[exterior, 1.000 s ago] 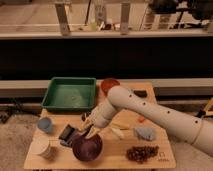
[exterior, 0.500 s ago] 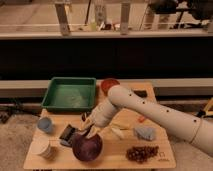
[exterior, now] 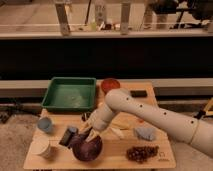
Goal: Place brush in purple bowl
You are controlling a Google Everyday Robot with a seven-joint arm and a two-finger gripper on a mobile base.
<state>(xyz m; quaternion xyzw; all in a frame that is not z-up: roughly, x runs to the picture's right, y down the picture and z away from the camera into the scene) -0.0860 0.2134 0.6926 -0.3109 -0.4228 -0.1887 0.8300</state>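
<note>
The gripper is hanging low over the wooden table, right at the upper-left rim of the purple bowl. The brush is held in the gripper, its head just left of the bowl.
</note>
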